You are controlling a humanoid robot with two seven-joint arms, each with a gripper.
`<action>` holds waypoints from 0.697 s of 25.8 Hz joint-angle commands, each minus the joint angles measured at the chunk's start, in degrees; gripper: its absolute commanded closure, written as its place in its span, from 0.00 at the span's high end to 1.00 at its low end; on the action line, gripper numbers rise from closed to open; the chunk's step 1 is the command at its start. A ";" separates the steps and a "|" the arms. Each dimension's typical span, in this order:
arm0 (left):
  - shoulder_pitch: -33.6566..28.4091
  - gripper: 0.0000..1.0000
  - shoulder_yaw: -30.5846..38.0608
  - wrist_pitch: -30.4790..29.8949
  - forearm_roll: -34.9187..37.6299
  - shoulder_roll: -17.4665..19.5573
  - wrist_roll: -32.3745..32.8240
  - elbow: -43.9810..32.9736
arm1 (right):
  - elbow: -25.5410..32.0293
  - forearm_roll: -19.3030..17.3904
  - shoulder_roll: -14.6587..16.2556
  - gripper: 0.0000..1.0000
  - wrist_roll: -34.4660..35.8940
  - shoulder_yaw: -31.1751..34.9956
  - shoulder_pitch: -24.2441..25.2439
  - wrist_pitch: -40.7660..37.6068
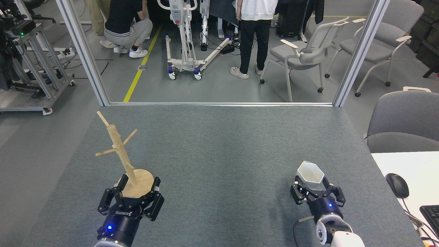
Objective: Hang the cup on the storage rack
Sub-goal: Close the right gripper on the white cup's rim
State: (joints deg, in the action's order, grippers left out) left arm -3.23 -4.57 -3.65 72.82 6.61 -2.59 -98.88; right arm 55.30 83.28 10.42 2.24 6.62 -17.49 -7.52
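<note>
The cup [310,175], white and faceted with a hexagonal rim, stands upright at the near right of the grey table. My right gripper [317,192] is open, and its black fingers straddle the cup's lower body, which they hide. The storage rack [120,151] is a light wooden mug tree with thin angled pegs on a round disc base [140,180], standing at the near left. My left gripper [131,197] is open and held well above the table, overlapping the disc only in my head view.
The grey felt table [219,154] stretches between the two arms. A white desk with a black mouse [397,185] and a keyboard corner [431,214] adjoins on the right. Chairs [404,120], three people and a wheeled frame are beyond the table's far edge.
</note>
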 commanded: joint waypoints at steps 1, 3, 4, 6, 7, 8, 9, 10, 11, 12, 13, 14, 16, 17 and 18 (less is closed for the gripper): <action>0.07 1.00 0.00 0.04 0.04 -0.02 -0.04 -0.08 | -0.37 -0.14 0.30 0.99 0.13 -0.12 -0.71 0.05; 0.15 1.00 0.00 0.04 -0.04 -0.02 -0.04 -0.08 | -0.37 -0.14 0.56 0.99 0.13 -0.12 -1.15 0.05; 0.15 1.00 -0.09 0.04 0.05 -0.11 -0.04 -0.08 | -0.45 -0.14 0.56 0.99 0.13 -0.12 -1.41 0.05; 0.24 1.00 -0.18 0.04 -0.04 -0.20 -0.04 -0.08 | -1.07 -0.14 0.56 0.99 0.13 -0.12 -1.59 0.05; 0.24 1.00 -0.18 -0.04 -0.04 -0.55 -0.04 -0.08 | -1.42 -0.14 0.56 0.99 0.13 -0.12 -1.59 0.05; 0.33 1.00 -0.18 -0.04 0.05 -0.64 -0.04 -0.08 | -1.51 -0.14 0.56 0.99 0.13 -0.12 -1.85 0.05; 0.42 1.00 -0.18 -0.04 -0.04 -0.73 -0.04 0.00 | -1.60 -0.14 0.56 0.99 0.13 -0.29 -2.47 0.05; 0.42 1.00 -0.18 -0.04 -0.04 -0.73 0.04 -0.08 | -1.60 -0.14 0.56 0.99 0.13 -0.29 -2.73 0.05; 0.51 1.00 -0.18 -0.04 0.04 -0.73 0.04 0.00 | -1.60 -0.14 0.56 0.99 0.13 -0.29 -2.73 0.05; 0.51 1.00 -0.18 0.04 0.05 -0.90 0.04 0.00 | -1.60 -0.14 0.56 0.99 0.13 -0.29 -2.73 0.05; 0.51 1.00 -0.18 -0.04 0.05 -0.99 0.04 0.00 | -1.60 -0.14 0.56 0.99 0.13 -0.29 -2.73 0.05; 0.59 1.00 -0.18 -0.04 0.05 -1.16 0.04 0.00 | -1.60 -0.14 0.56 0.99 0.13 -0.29 -2.73 0.05; 0.59 1.00 -0.18 -0.04 0.05 -1.25 0.04 0.00 | -1.60 -0.14 0.56 0.96 0.13 -0.29 -2.73 -0.04; 0.59 1.00 -0.18 -0.04 0.05 -1.25 0.04 0.00 | -1.60 -0.14 0.56 0.92 0.13 -0.29 -2.73 -0.04; 0.68 1.00 -0.18 -0.04 0.05 -1.34 0.04 0.00 | -1.60 -0.14 0.65 0.86 0.13 -0.29 -2.73 -0.04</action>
State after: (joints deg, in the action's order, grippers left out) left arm -2.66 -4.74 -3.64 72.84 5.47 -2.62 -98.90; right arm 53.71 83.14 11.00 2.45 6.33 -20.20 -7.46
